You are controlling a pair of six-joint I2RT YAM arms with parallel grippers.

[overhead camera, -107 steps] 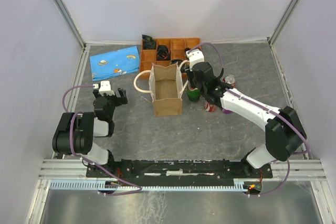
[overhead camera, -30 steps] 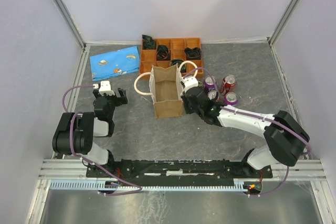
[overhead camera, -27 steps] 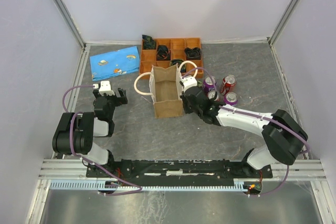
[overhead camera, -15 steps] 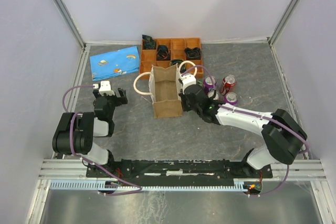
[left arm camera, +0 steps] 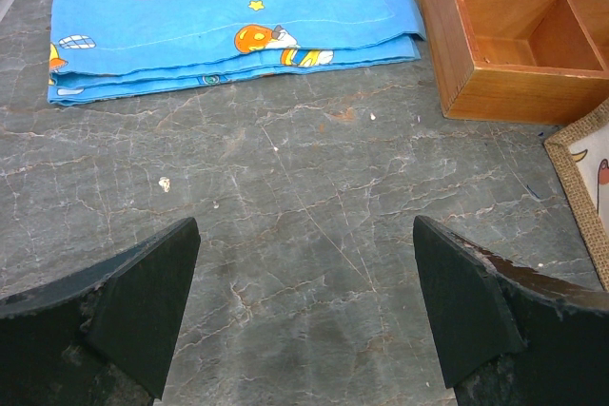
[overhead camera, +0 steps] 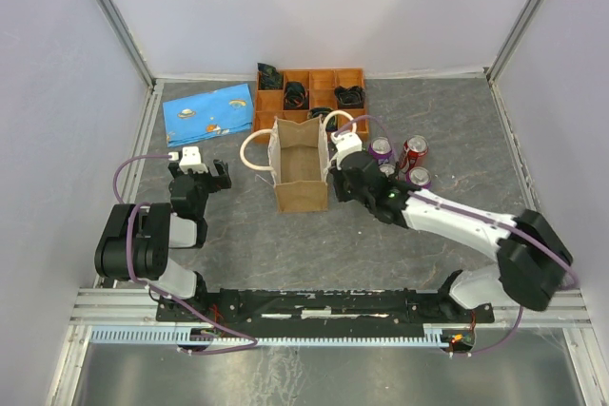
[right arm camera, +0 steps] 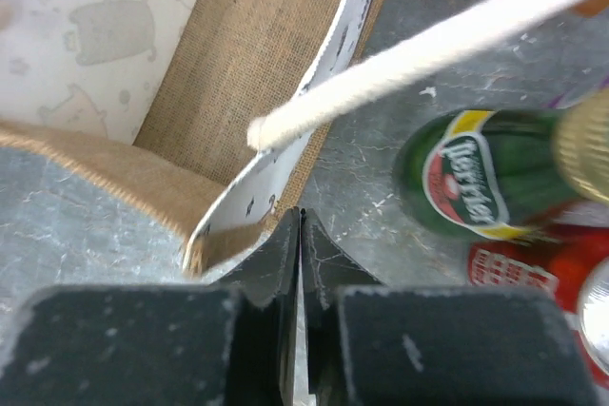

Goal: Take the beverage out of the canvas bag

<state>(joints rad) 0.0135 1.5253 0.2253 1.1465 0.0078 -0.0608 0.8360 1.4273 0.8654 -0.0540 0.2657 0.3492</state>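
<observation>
Green bottle (right arm camera: 466, 183) stands on table (overhead camera: 285, 244) outside canvas bag (overhead camera: 302, 166), at bag's 3 o'clock, by cans (overhead camera: 414, 151). Your right gripper (right arm camera: 300, 235): jaws pinched shut, empty, right at bag rim. Left gripper (left arm camera: 304, 320): jaws wide, empty. Bottle's glass, heavyish, slick, breakable; grab neck under cap.

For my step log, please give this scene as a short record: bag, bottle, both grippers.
canvas bag: upright, open, no drink visible inside
green bottle: on the table outside the bag, beside a red can
right gripper: shut, holding nothing, by the bag's right wall
left gripper: open, empty, above the table
</observation>
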